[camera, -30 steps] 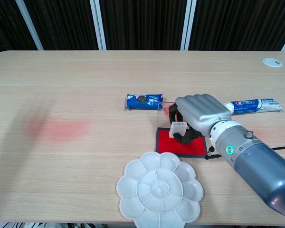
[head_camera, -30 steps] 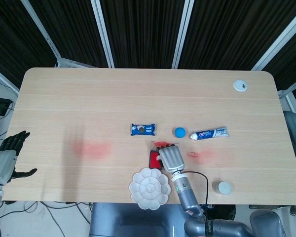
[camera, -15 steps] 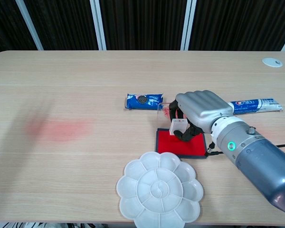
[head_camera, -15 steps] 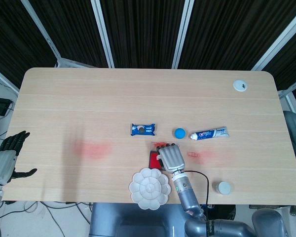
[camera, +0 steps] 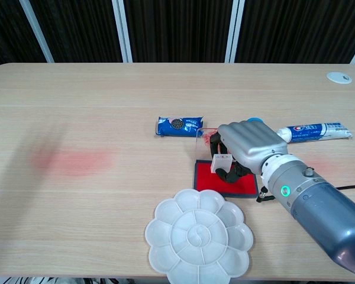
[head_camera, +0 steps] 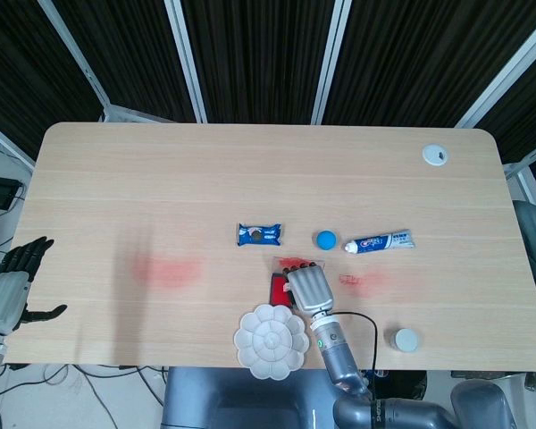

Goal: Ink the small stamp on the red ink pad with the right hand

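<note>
The red ink pad (camera: pixel 211 180) lies near the table's front, just beyond the white palette; in the head view only its left edge (head_camera: pixel 276 288) shows. My right hand (camera: pixel 248 148) (head_camera: pixel 309 287) hovers over the pad and pinches the small white stamp (camera: pixel 220 164), whose lower face sits close above the red surface; whether it touches is hard to tell. My left hand (head_camera: pixel 13 281) hangs off the table's left edge with its fingers spread and nothing in it.
A white flower-shaped palette (camera: pixel 199 239) sits just in front of the pad. Behind it are a blue biscuit packet (camera: pixel 178 125), a blue cap (head_camera: pixel 325 239) and a toothpaste tube (camera: pixel 315 131). A small white lid (head_camera: pixel 405 339) lies at the front right. Red smudges mark the tabletop (camera: pixel 71 161).
My right hand has moved slightly toward the front and lowered, bringing the stamp down closer to the ink pad. The left hand has not moved.
</note>
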